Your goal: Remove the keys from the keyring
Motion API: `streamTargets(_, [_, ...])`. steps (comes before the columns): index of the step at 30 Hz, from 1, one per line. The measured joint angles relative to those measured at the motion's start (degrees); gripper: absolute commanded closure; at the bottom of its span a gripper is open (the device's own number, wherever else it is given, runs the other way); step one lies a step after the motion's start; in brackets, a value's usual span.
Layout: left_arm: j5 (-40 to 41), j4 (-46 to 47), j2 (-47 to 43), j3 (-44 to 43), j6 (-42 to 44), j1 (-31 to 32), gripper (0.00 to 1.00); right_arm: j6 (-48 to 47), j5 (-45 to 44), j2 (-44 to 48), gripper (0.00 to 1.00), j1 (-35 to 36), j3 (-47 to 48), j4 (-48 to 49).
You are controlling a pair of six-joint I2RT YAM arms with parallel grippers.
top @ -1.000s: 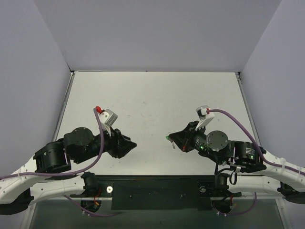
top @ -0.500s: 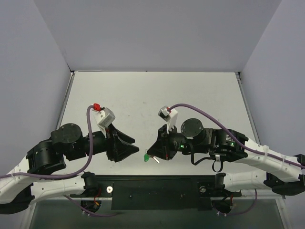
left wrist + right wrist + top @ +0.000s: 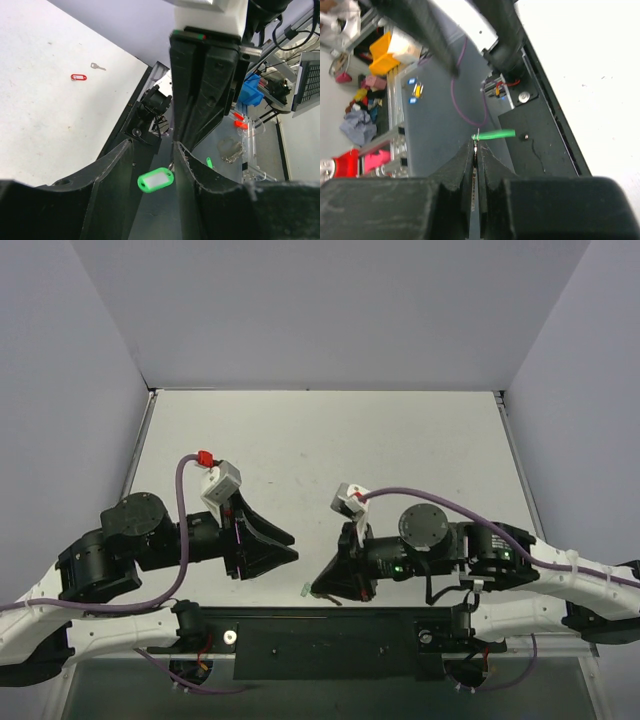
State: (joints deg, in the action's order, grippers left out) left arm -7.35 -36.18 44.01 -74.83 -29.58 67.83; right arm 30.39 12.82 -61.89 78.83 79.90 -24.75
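Note:
My right gripper (image 3: 475, 142) is shut on a thin silver key (image 3: 476, 150), whose metal edge shows between the pressed fingers. The keyring, a bright green oval fob (image 3: 495, 134), sticks out sideways just past the tips. From above, the keyring (image 3: 305, 590) hangs at the table's near edge beside the right gripper (image 3: 320, 588). My left gripper (image 3: 292, 548) points at it from the left, a little short of it. In the left wrist view the left gripper (image 3: 152, 145) stands open, and the keyring (image 3: 156, 180) shows through the gap, touching neither finger.
A red oval fob (image 3: 78, 77) and a loose silver key (image 3: 97, 66) lie on the white table (image 3: 330, 440). The black base plate (image 3: 330, 640) runs along the near edge under both grippers. Grey walls close in the far side and both flanks.
The right arm has swung left and towards the near edge, carrying the key and green keyring with it. The left gripper has shifted slightly right, so the two tips now stand close together.

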Motion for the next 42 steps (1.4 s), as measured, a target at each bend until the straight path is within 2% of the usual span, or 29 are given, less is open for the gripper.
streamTargets(4, [-1.9, 2.9, 0.4, 2.3, -1.6, 0.0, 0.53, -2.1, -0.5, 9.1, 1.0, 2.3, -9.3, 2.5])
streamTargets(7, [-2.1, 5.1, -0.5, 5.4, -3.3, 0.0, 0.53, -2.6, -2.0, 12.6, 1.0, 2.3, -10.3, 2.8])
streamTargets(12, [-2.6, 8.3, 0.5, 5.8, -4.0, 0.0, 0.56, -4.2, -2.0, 9.1, 1.0, 2.3, -4.8, 3.5])
streamTargets(20, [-4.9, 12.0, -1.0, 12.1, -6.3, 0.0, 0.58, -6.3, 0.2, 4.0, 1.0, 1.8, -7.2, 3.9])
streamTargets(27, [-7.0, 11.3, -2.3, 12.0, -6.2, 0.0, 0.57, -7.4, 3.9, 4.6, 1.0, -2.3, -6.9, 4.8])
streamTargets(42, [-10.3, 13.1, -1.3, 12.7, -5.6, 0.0, 0.59, -8.1, 6.0, 4.6, 1.0, -2.4, -5.2, 4.5])
